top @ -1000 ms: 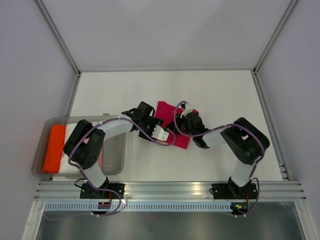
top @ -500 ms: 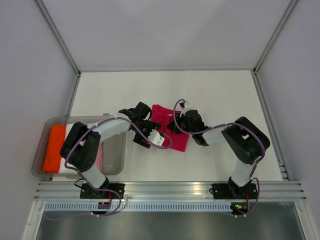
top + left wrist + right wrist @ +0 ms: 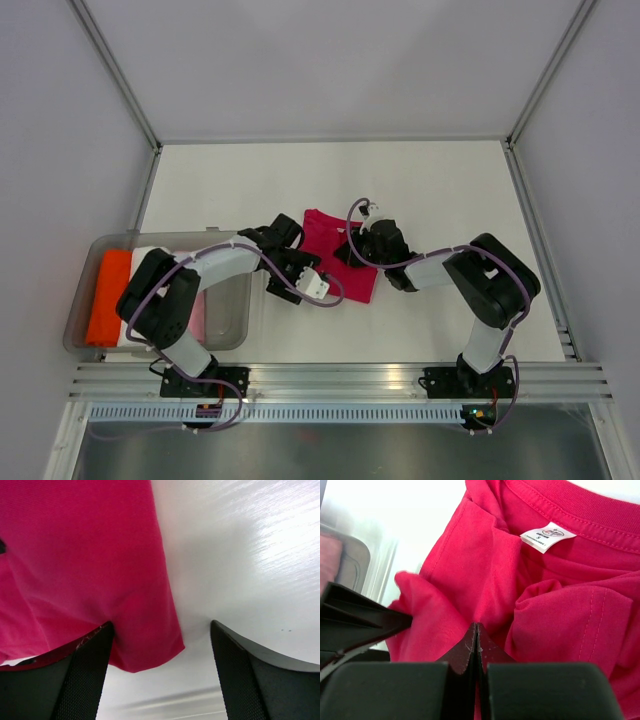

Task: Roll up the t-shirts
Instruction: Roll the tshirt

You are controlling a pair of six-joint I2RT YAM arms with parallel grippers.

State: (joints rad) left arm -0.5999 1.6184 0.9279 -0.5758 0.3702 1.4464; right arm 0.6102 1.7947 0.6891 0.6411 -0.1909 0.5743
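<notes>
The magenta t-shirt lies bunched on the white bench between the two arms, and both grippers meet it from opposite sides. The left gripper stands wide open and holds nothing. In its wrist view a rounded corner of the shirt reaches in between the jaws from the left, with the cloth running under the left-hand finger. The right-hand finger sits over bare bench. The right gripper is closed, its two fingers pressed flat together. The tips are sunk into the folds of the shirt; whether a pinch of fabric is caught between them cannot be told. Ahead of that gripper and to its right the cloth heaps up in soft lobes. Farther ahead the collar curves across with a white size tag sewn below it. To the right gripper's left, the black left gripper touches a lobe of the shirt. From above, a clear plastic tub sits to the left of the left gripper, beside that arm, with an orange folded cloth inside.
</notes>
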